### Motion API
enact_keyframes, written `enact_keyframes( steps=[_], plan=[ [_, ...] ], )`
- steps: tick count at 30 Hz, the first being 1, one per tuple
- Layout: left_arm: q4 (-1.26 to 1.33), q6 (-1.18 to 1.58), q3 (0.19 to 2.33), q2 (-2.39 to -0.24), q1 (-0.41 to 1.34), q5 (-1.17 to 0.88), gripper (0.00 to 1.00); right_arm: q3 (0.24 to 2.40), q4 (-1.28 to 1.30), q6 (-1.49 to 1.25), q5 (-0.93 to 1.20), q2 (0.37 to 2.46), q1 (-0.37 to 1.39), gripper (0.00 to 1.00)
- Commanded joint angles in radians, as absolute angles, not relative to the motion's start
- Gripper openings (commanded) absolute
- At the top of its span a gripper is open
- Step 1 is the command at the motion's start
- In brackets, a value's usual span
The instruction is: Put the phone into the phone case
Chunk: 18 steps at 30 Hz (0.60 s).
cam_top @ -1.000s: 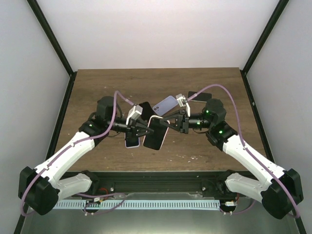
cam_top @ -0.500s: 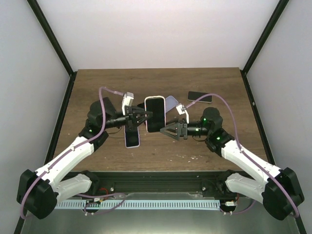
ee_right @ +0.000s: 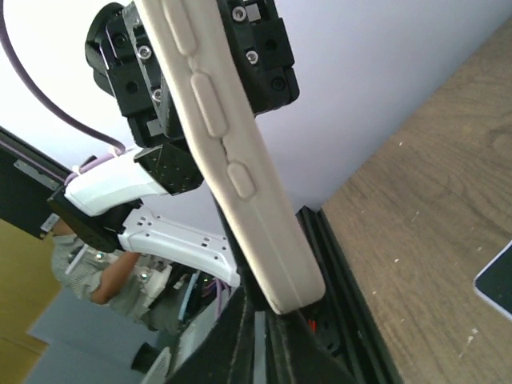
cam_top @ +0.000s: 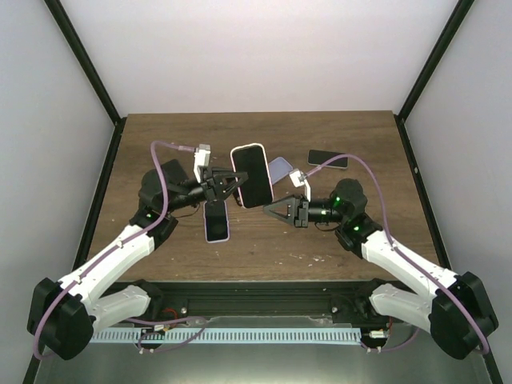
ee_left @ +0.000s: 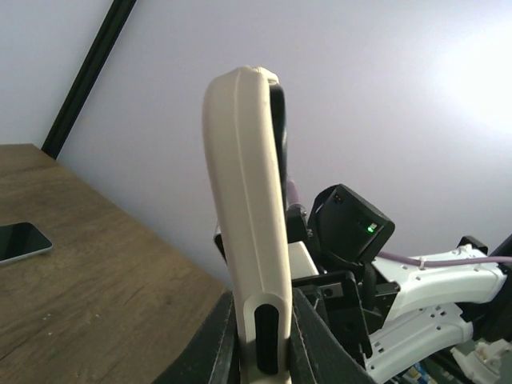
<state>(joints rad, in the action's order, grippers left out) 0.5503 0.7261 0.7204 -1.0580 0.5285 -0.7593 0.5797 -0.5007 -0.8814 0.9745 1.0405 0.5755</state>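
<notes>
The black-screened phone (cam_top: 251,173), seemingly seated in the cream rubbery case (ee_left: 244,200) that the left pincer (cam_top: 234,185) pinches above the wooden worktop (cam_top: 160,136), wants its corners pressed home by the right pincer (cam_top: 269,210), whose closure is unclear.

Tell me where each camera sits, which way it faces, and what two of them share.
Top external: above and behind the bases, looking down on the table; left arm and right arm both show.
Left wrist: rides the left arm, looks along the left fingers, clamped on the phone case, toward the right arm.
Right wrist: rides the right arm, looks past the right fingers up the phone case toward the left arm.
Shared: both wrist views see the phone case edge-on.
</notes>
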Motion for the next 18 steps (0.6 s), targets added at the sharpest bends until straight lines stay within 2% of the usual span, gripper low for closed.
enact_keyframes(
  steps=[1, 2, 5, 9, 14, 16, 18],
  plan=[
    [0.575, 0.707, 0.709, -1.045, 0.526, -0.732, 0.0, 0.584, -0.595, -0.911, 0.975, 1.026, 0.583, 0.04],
    [0.563, 0.709, 0.711, -1.042, 0.525, -0.729, 0.0, 0.581, -0.596, -0.916, 0.971, 1.024, 0.583, 0.08],
    [0.579, 0.747, 0.713, -1.038, 0.525, -0.739, 0.0, 0.583, -0.543, -0.893, 0.947, 1.021, 0.584, 0.37],
    [0.607, 0.813, 0.706, -1.034, 0.526, -0.741, 0.0, 0.584, -0.549, -0.903, 0.938, 1.033, 0.584, 0.64],
    [0.622, 0.845, 0.69, -1.027, 0.526, -0.75, 0.0, 0.612, -0.533, -0.907, 0.945, 1.072, 0.583, 0.75],
    [0.623, 0.85, 0.682, -1.023, 0.526, -0.746, 0.0, 0.619, -0.541, -0.909, 0.945, 1.078, 0.583, 0.76],
    [0.624, 0.863, 0.677, -1.025, 0.526, -0.746, 0.0, 0.624, -0.558, -0.911, 0.948, 1.081, 0.583, 0.7]
  ],
)
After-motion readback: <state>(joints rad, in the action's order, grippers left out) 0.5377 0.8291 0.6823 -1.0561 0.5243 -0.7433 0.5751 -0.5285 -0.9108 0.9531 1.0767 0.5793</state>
